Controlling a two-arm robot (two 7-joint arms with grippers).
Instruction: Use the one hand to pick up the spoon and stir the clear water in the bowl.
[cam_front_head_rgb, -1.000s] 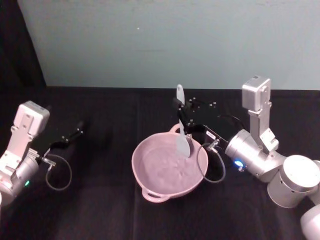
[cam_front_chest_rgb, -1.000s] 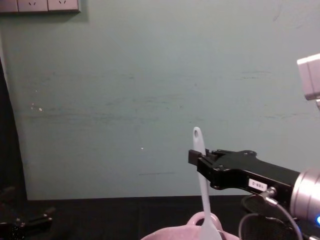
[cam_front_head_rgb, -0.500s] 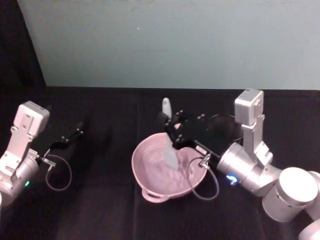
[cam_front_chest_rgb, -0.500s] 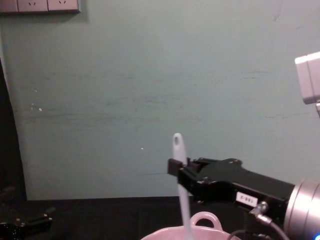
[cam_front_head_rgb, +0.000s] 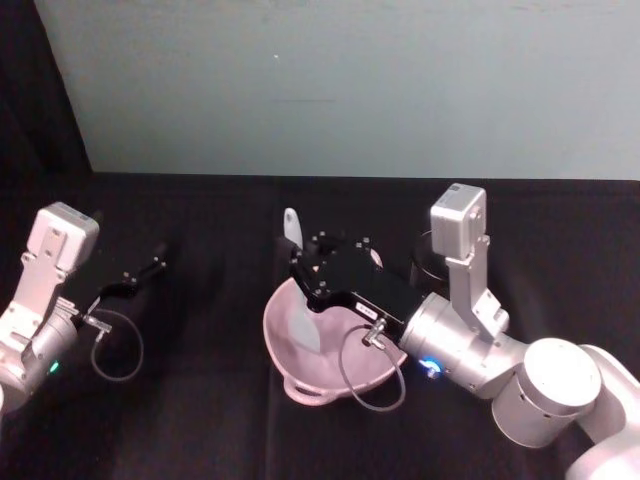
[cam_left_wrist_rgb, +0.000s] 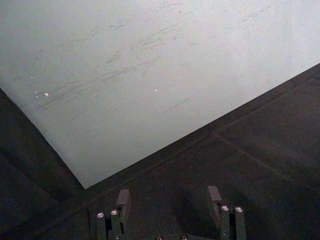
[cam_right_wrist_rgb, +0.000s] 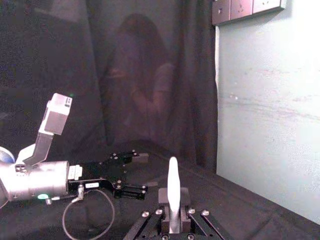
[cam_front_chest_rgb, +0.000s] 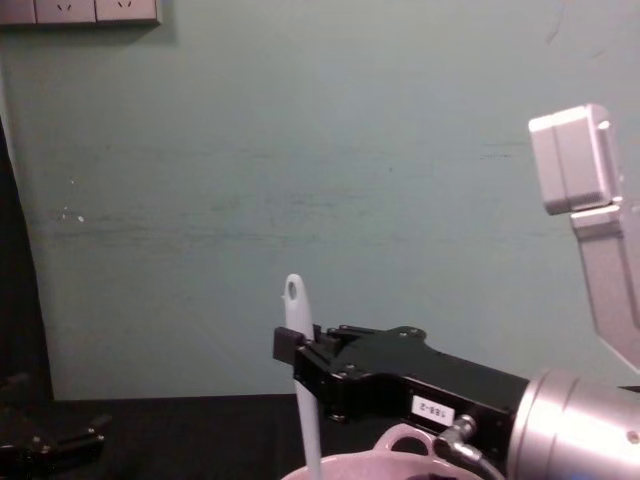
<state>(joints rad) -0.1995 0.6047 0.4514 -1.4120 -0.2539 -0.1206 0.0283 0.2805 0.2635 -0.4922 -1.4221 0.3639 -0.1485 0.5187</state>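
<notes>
Pickup done and stirring seemingly under way: spoon pinched upright at mid-handle by the right gripper at centre of the head view, blade down inside the left half of the bowl; left gripper parked, fingers spread, at left edge.

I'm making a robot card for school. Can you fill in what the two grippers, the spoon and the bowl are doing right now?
Right gripper: shut on the spoon's handle, over the bowl's left side
Spoon: upright, blade down inside the bowl
Bowl: pink, on the black table, near the middle
Left gripper: open, holding nothing, parked far left
</notes>
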